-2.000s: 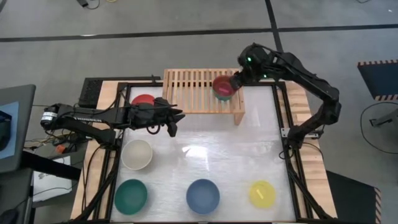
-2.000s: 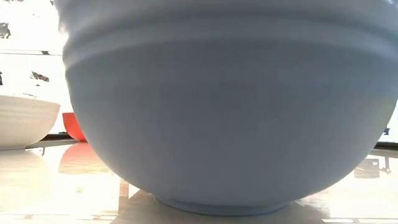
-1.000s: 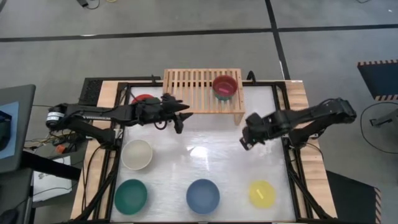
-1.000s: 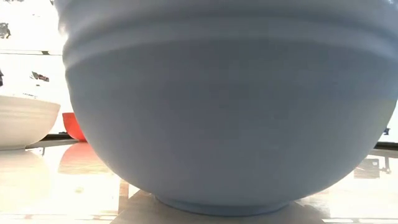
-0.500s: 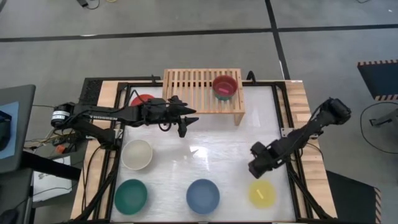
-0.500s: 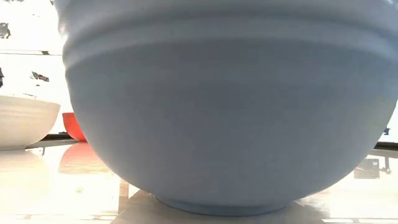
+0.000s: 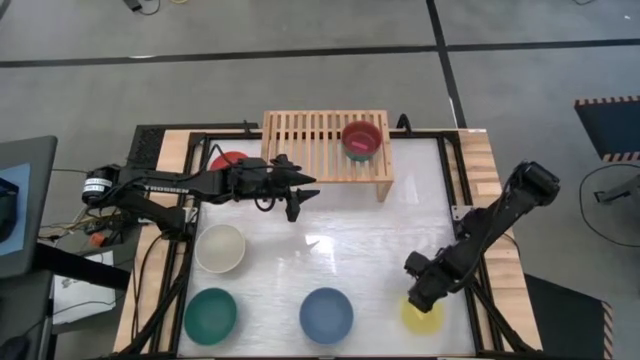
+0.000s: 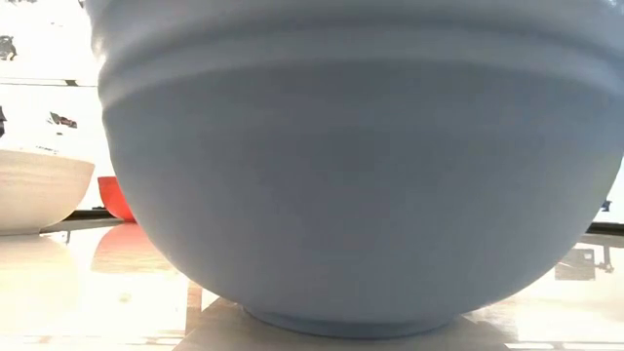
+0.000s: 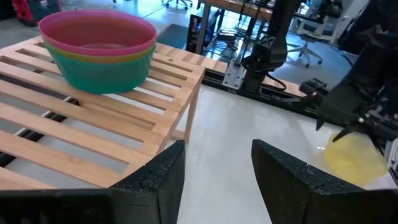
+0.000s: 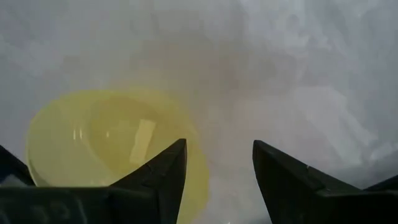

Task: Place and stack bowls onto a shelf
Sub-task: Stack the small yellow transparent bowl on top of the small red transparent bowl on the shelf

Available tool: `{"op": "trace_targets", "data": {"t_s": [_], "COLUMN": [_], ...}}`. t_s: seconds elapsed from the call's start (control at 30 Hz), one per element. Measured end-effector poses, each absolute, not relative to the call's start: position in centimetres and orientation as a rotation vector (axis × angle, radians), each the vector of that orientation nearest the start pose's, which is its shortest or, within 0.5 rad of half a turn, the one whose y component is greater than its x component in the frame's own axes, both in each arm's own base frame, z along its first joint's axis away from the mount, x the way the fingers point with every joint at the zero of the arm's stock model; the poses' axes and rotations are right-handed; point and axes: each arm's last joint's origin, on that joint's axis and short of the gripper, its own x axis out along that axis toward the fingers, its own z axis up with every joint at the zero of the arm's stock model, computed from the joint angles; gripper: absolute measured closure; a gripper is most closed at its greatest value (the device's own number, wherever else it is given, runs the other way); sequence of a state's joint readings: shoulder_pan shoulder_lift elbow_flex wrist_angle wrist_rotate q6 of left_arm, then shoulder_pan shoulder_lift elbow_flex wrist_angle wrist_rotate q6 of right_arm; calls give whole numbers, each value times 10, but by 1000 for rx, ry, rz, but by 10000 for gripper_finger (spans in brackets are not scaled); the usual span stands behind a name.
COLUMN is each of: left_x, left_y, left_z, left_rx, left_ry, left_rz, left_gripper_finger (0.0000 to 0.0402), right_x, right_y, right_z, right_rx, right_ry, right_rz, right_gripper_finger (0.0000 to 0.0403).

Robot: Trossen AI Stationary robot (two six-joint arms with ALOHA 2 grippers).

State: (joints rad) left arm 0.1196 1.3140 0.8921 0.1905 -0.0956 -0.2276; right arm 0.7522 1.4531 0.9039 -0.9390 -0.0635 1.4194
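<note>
Lowered since half a second ago, the right gripper (image 7: 422, 293) is seen from above over the upright yellow bowl (image 7: 424, 314), fingers parted. By the right wrist, its rim (image 10: 93, 99) is shown just ahead. The left gripper (image 7: 297, 195) is held open beside the shelf (image 7: 300, 150).

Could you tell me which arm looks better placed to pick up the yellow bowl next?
The right. Its open gripper hangs directly over the yellow bowl, fingers astride the shelf-side rim. The left gripper, also open, waits by the shelf, far across the table.
</note>
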Motion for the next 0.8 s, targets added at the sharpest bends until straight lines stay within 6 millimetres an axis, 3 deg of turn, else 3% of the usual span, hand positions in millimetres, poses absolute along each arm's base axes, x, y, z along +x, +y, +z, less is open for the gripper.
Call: {"op": "trace_targets", "data": {"t_s": [0.3,0.57,0.8], "left_x": [293,292,292], "left_y": [38,39,39], "left_z": [291,291,292], "left_rx": [-230,-228,-228], "left_ry": [204,199,190], "left_rz": [248,274,289], "left_gripper_finger": [232,232,232], "right_x": [181,179,174], "right_y": [173,161,137], "right_z": [173,178,194], "right_rx": [565,483,442], "right_ry": [1565,1510,1466], "right_rz": [-416,-492,-609], "right_gripper_finger": [240,376,377]}}
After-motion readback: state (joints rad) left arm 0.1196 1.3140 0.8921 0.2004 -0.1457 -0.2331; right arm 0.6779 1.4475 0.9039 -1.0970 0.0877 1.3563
